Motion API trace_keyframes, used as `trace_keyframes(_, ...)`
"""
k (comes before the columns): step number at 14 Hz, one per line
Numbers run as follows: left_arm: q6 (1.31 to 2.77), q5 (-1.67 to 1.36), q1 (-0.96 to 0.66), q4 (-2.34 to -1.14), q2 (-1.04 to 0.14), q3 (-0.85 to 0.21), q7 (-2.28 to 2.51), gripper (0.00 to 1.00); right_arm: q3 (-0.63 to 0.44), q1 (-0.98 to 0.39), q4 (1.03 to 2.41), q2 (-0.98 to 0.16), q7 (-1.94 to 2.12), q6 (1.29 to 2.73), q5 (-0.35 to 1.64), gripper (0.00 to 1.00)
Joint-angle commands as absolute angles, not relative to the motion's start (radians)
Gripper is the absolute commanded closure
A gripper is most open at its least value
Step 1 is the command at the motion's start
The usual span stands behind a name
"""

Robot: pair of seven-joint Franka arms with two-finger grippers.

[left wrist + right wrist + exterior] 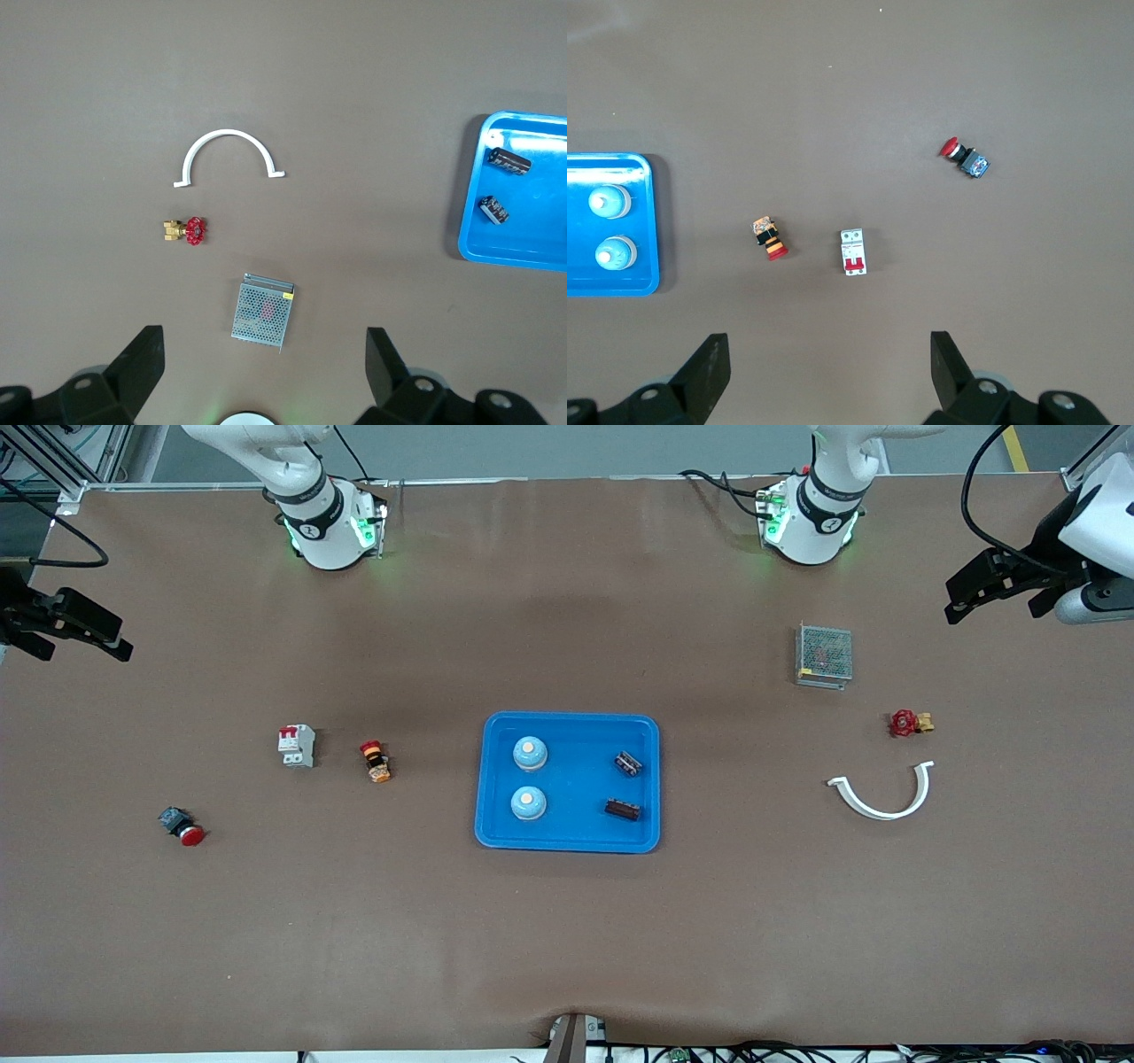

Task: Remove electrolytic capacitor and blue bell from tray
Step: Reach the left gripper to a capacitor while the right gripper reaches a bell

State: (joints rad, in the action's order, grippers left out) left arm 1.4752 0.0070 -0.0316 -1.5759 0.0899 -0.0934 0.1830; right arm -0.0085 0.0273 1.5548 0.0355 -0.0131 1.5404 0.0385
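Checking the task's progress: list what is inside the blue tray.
The blue tray holds two bells toward the right arm's end and two capacitors toward the left arm's. Nothing covers them.

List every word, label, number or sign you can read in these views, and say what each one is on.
None can be read.
Capacitors in the blue tray: pale markings, too small.
Circuit breaker: any print too small.
Mesh box: a yellow sticker at one corner, unreadable.
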Motion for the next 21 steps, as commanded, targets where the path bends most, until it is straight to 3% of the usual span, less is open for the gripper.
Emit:
trace_keyframes(1,1.468,-0.002,-0.038,-1.577,0.065,-0.135,0.227,0.0,-0.002,0.029,1.621,0.073,-0.072,1.592,0.04,0.0)
trace_keyframes(10,1.552,-0.014,-0.044,-1.594,-0.11,-0.296,0.651,0.0,0.006,-0.102,1.739,0.097,-0.623,1.673,0.135,0.0)
trace_keyframes(16,1.796,-0.012,-0.086,-1.698,-0.202,-0.382,1.067,0.0,0.005,-0.36,1.828,0.068,-1.2,1.869,0.108,0.0)
trace_keyframes(21,1.972,0.03,-0.199,-1.721,-0.331,-0.38,1.354,0.0,0.006,-0.521,1.836,-0.07,-1.521,1.988,0.046,0.0)
